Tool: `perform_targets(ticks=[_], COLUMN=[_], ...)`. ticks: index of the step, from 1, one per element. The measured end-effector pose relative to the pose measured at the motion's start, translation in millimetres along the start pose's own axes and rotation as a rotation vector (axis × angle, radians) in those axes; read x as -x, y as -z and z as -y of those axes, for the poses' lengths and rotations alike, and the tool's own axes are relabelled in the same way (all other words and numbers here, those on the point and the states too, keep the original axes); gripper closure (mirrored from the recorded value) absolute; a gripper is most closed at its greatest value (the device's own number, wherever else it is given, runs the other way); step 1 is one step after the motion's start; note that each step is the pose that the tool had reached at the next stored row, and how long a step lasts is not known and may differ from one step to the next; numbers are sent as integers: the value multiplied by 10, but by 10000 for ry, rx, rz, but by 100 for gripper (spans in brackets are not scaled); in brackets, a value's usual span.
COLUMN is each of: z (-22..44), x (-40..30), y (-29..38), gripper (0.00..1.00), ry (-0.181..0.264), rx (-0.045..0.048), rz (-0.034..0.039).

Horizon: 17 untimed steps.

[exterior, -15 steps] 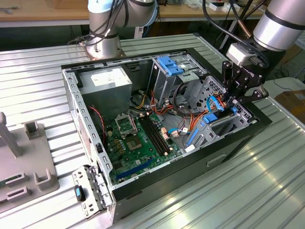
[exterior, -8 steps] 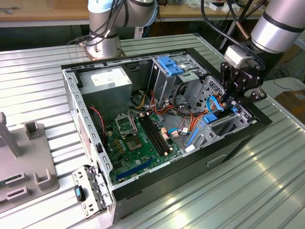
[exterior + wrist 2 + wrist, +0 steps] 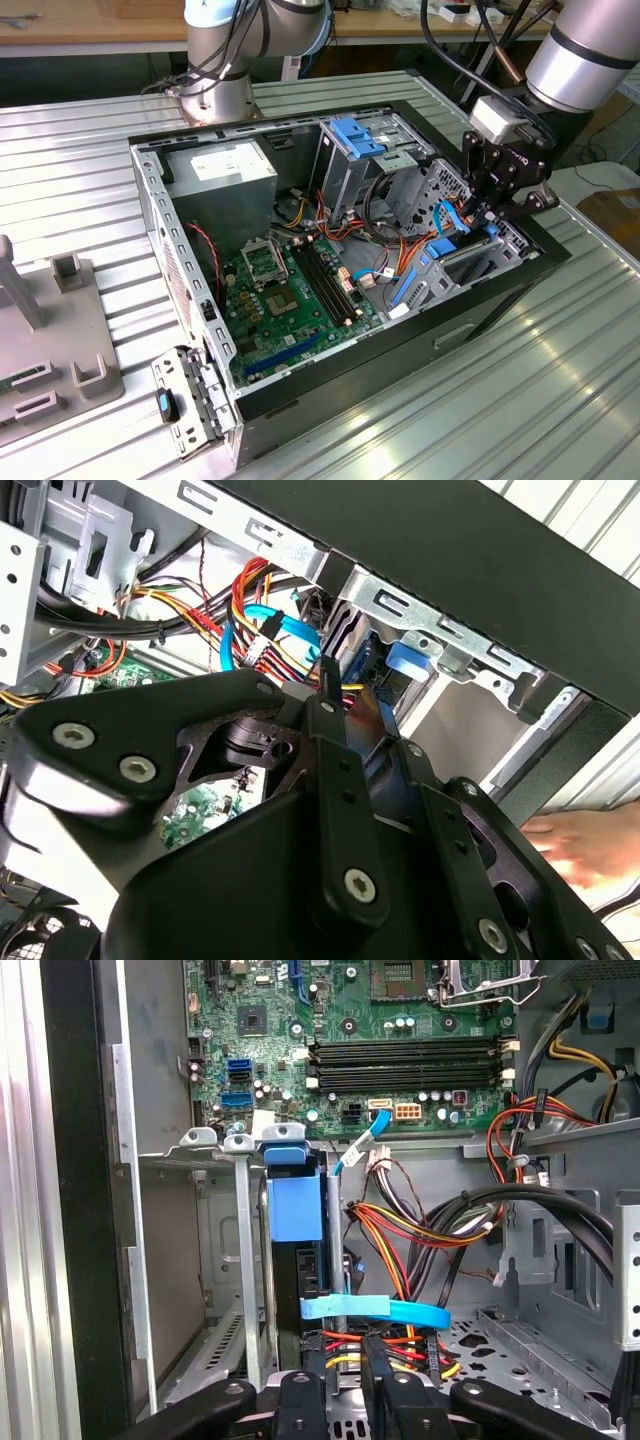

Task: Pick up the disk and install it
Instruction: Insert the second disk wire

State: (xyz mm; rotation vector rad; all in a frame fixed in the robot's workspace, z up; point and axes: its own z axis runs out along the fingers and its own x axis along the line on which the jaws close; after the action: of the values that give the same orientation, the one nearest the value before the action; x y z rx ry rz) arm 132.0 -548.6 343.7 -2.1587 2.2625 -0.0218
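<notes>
Seeing, in exterior view, gripper (image 3: 487,212) lowered over open case's (image 3: 300,400) 3 o'clock drive cage; we cannot tell finger state. First wrist view: disk (image 3: 297,1250) upright in metal bay, glossy blue rail on top. Second wrist view: blurred hand (image 3: 590,845) beside case.

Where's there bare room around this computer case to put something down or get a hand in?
Bare ribbed table lies in front of the case, and more behind the grey stand. Inside it is crowded: wires pack the middle, and the gripper sits over the disk.
</notes>
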Motion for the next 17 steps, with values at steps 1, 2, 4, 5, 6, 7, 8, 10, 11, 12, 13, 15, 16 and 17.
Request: perform_targets(ticks=[1, 2, 4, 5, 6, 7, 8, 10, 11, 12, 13, 15, 16, 17], z=[0, 0, 0, 1, 1, 1, 2, 4, 3, -3, -13, -69, -87, -111], x=[0, 0, 0, 1, 1, 1, 6, 29, 33, 36, 40, 55, 58, 58], y=[0, 1, 32, 57, 69, 86, 132, 262, 290, 289, 291, 295, 295, 295], gripper=[71, 71, 71, 71, 71, 71, 71, 71, 71, 71, 71, 71, 71, 71], ry=[-1, 0, -1, -1, -1, -1, -1, 0, 0, -3, -2, -1, -1, -1], rx=[0, 0, 0, 0, 0, 0, 0, -9, -20, -31, -45, -110, -130, -155], rz=[0, 1, 6, 1, 2, 1, 0, 1, 1, 5, 3, 6, 6, 7])
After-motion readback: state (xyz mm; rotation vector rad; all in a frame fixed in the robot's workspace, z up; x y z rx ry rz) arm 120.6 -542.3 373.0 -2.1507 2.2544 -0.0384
